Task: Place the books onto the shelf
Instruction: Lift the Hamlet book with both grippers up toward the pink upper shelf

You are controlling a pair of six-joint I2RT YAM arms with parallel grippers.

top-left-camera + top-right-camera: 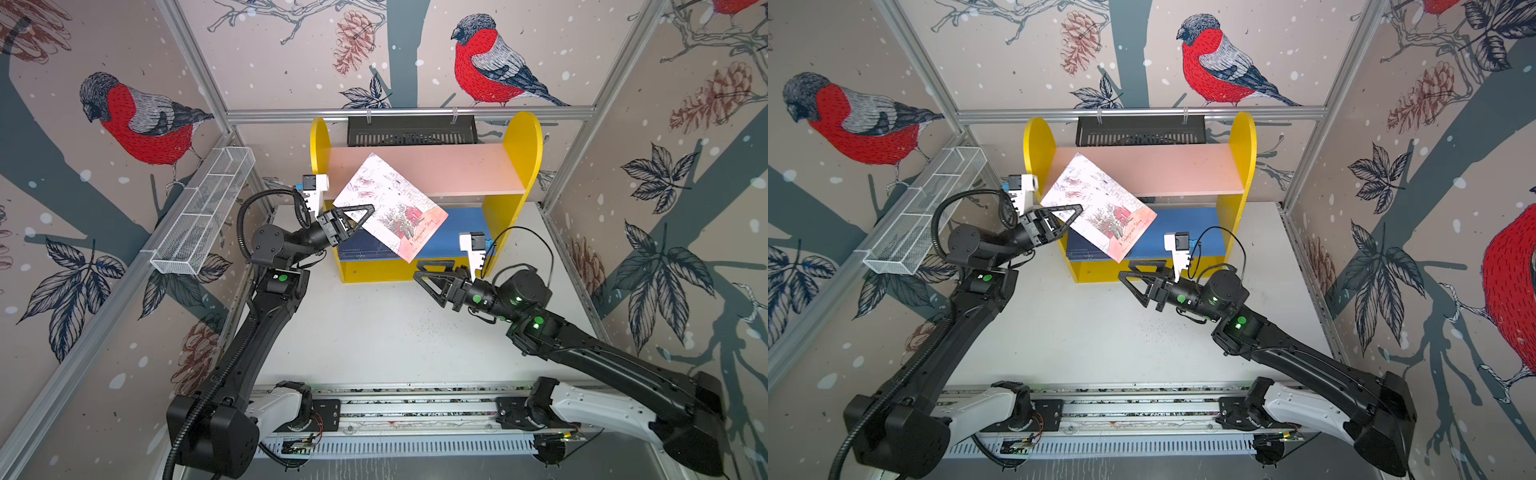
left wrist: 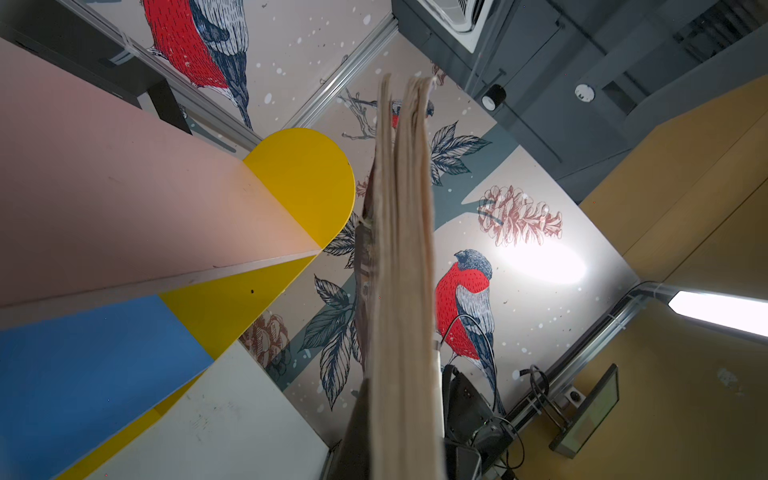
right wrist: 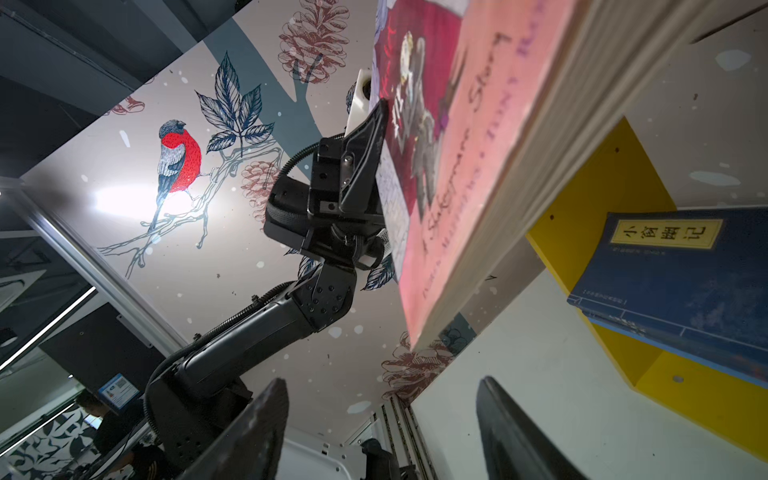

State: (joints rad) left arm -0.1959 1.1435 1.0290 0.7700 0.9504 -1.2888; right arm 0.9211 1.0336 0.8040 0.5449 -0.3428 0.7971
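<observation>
Books are what this job turns on, and the only one not yet shelved appears to be a red book (image 1: 390, 208) with a cartoon cover. It hangs in the air just in front of the shelf (image 1: 521, 166). The left claw (image 1: 368, 210) pinches it by one edge, jaws pressed together on cover and pages. Holding it by the edge leaves most of the book sticking out free, which looks meant to let that free end go in between the boards ahead of the claw. The book is tilted, with its cover turned up and one corner dipping toward the blue board (image 1: 457, 232). A low pile of navy books (image 1: 361, 249) already lies flat there at the left end, so the lower level is the likely target. The pink board (image 1: 457, 166) above shows nothing on it, though the raised book hides part of it. In the left wrist view the pages (image 2: 403, 249) split into two bundles at the far end, so a one-sided grip on a thin paperback may let it sag or fan. The right claw (image 1: 419, 270) is spread and empty, high over the white table (image 1: 374, 340) by the front of the shelf. It is near the dipping corner but not touching it, perhaps placed to steady that corner.
</observation>
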